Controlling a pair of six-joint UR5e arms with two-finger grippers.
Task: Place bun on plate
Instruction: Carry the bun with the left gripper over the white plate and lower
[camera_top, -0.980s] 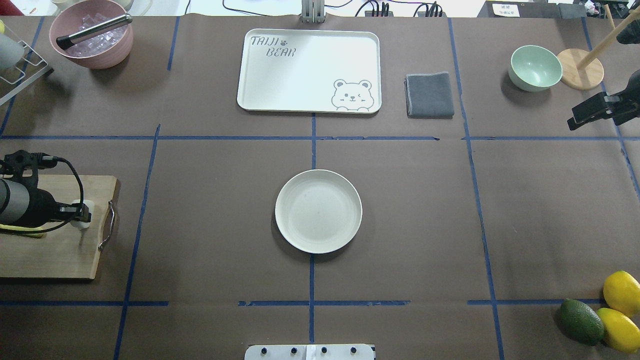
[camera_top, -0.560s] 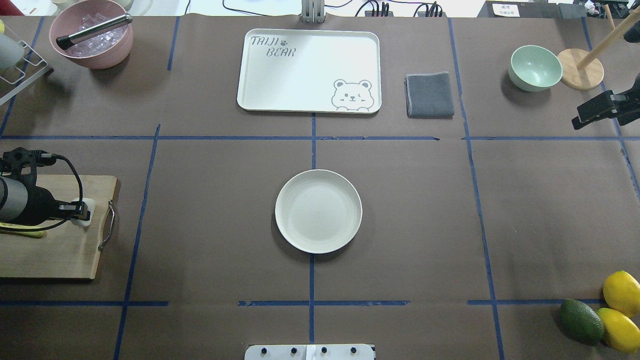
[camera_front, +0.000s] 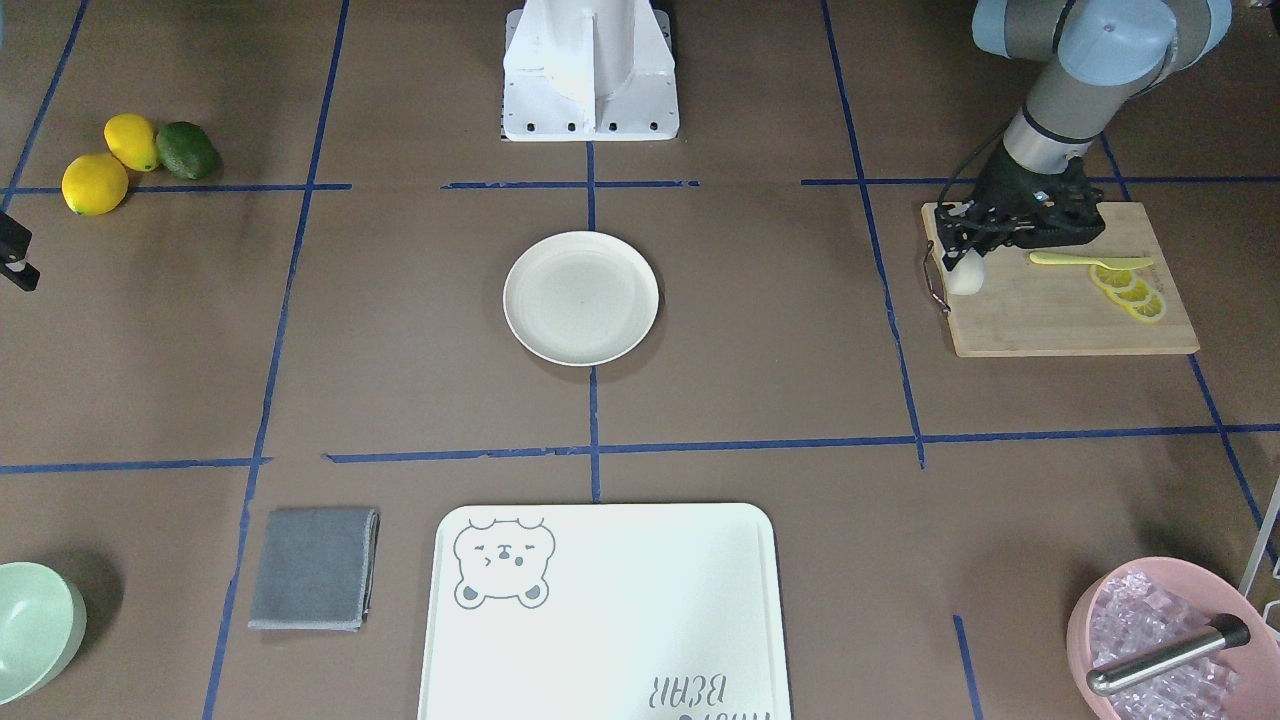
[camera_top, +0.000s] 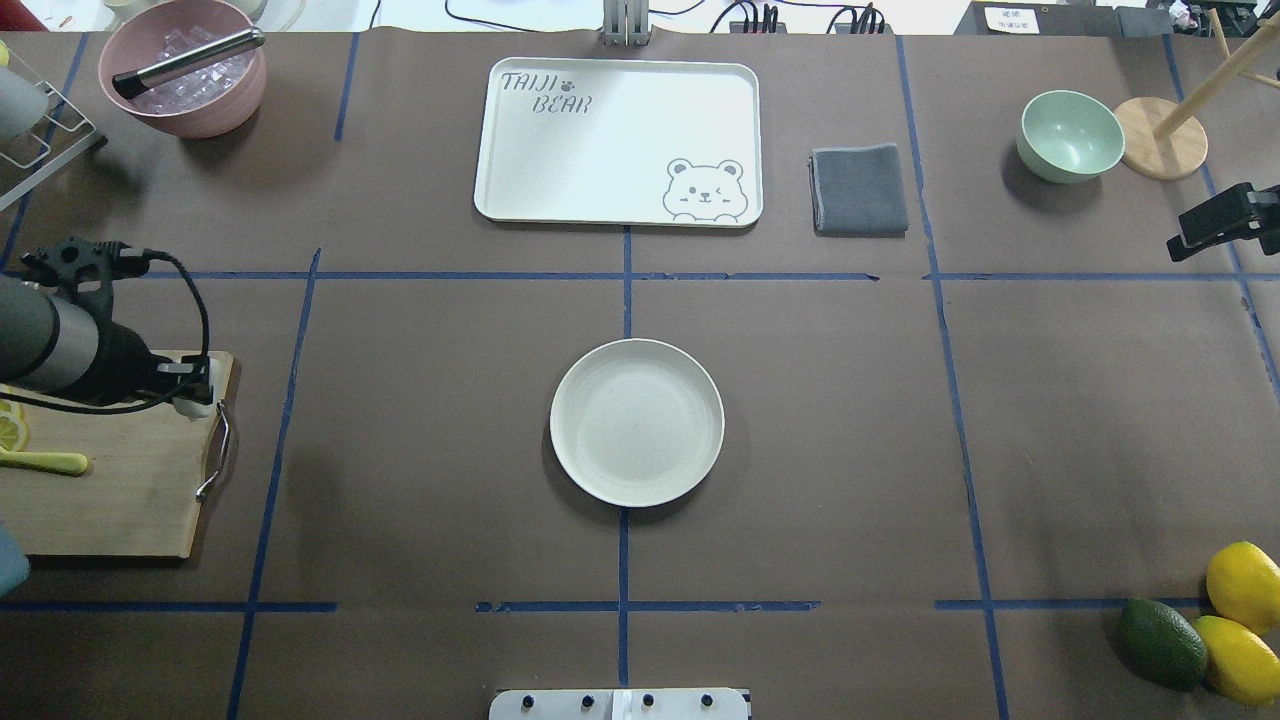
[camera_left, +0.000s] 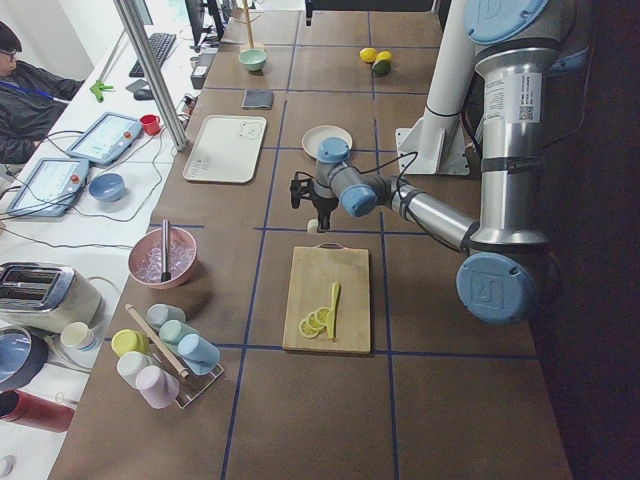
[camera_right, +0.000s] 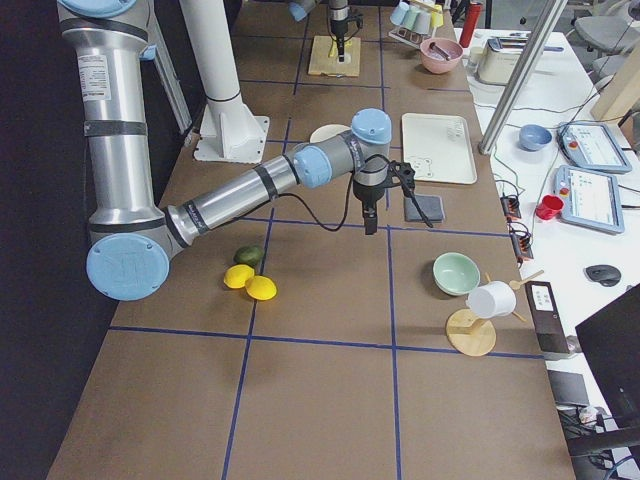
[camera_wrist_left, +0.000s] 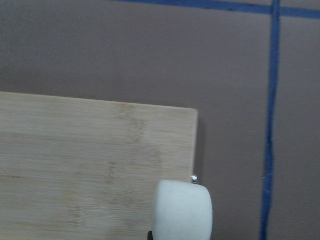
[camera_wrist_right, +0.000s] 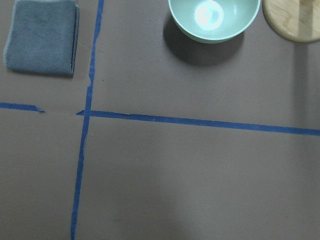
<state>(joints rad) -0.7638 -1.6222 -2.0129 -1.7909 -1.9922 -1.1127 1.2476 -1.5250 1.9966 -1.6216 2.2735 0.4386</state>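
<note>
The small white bun (camera_front: 966, 277) hangs just over the handle-end corner of the wooden cutting board (camera_front: 1050, 318), with my left gripper (camera_front: 962, 262) shut on it. In the overhead view the bun (camera_top: 197, 400) shows at the tip of the left gripper (camera_top: 188, 388), and it fills the bottom of the left wrist view (camera_wrist_left: 182, 210). The round cream plate (camera_top: 637, 422) lies empty at the table's centre, far to the right of the bun. My right gripper (camera_top: 1185, 240) hovers at the far right edge, open and holding nothing.
Lemon slices (camera_front: 1130, 290) and a yellow knife (camera_front: 1090, 261) lie on the board. A bear-print tray (camera_top: 618, 140), grey cloth (camera_top: 858, 188), mint bowl (camera_top: 1070, 135) and pink ice bowl (camera_top: 182, 70) line the far side. Lemons and an avocado (camera_top: 1160, 642) sit near right.
My left gripper has lifted the bun off the board and carried it toward the board's far corner. The right arm has drawn back toward the right edge.
</note>
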